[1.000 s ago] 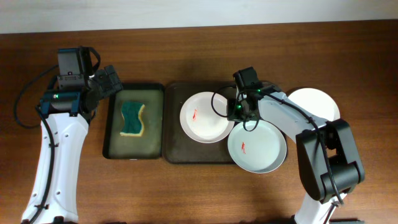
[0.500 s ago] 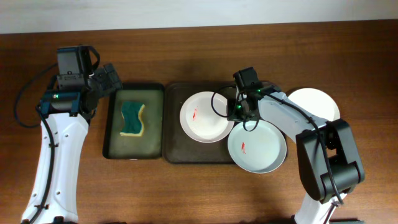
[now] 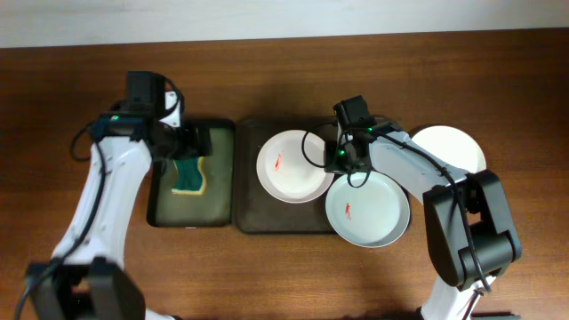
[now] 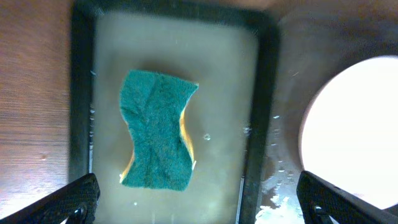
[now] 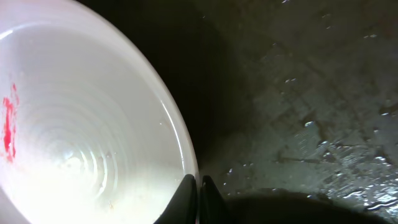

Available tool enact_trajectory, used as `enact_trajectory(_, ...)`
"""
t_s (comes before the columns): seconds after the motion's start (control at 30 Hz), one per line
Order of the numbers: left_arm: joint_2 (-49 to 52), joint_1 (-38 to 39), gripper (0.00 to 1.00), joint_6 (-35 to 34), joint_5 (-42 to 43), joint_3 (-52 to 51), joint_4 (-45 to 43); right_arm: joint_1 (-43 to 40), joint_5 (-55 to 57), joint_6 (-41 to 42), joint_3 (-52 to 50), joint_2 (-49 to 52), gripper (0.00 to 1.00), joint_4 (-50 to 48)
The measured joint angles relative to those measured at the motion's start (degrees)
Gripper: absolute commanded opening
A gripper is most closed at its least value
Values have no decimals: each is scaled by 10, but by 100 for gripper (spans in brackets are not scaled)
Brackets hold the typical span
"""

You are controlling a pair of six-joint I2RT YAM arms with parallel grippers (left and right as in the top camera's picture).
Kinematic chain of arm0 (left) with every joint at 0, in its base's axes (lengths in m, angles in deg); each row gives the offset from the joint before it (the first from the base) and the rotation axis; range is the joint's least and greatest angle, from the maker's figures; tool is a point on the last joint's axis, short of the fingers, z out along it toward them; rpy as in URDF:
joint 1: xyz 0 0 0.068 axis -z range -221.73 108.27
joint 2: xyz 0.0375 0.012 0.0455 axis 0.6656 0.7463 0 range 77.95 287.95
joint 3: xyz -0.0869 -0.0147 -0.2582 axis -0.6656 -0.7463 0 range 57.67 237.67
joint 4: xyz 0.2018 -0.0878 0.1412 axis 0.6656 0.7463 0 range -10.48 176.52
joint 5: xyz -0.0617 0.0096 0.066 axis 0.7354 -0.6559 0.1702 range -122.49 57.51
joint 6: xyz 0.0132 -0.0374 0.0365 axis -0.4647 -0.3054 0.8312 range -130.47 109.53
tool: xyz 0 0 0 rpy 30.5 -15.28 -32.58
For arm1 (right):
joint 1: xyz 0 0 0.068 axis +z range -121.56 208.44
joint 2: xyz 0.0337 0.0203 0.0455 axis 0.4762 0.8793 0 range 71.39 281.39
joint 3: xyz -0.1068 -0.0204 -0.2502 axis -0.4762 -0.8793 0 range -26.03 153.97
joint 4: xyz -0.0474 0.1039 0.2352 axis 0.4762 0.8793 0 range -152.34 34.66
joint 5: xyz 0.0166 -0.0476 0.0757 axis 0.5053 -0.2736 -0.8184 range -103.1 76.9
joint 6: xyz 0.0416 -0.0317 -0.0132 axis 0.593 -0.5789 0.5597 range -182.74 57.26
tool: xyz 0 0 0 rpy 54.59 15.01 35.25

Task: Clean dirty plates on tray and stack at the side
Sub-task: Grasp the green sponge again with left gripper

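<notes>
Right wrist: end effector on plate rim.

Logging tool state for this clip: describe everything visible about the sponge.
The sponge is a waisted pad, teal-green scouring top with a yellow layer showing at one edge. It lies flat in the wet-looking small black tray, touching only the tray floor. The left end effector hangs open above it, not touching it.

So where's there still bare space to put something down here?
Bare table runs behind the black tray and brown tray, and in front of them. The brown tray's near-left corner is free. Crowded: the right, where three plates and the right gripper bunch together.
</notes>
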Motion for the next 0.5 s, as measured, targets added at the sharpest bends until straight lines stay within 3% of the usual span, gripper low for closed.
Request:
enact_trajectory(0.03,26,1,93,4,-1,0,-1,0,-5,0,0,0,4,0)
enact_trajectory(0.07,49,1,73,6,-3,0,-2,0,-10,0,0,0,4,0)
enact_trajectory(0.1,64,1,65,9,-8,0,-3,0,-11,0,0,0,4,0)
enact_trajectory(0.5,166,1,70,14,-56,0,-12,0,-17,0,0,0,4,0)
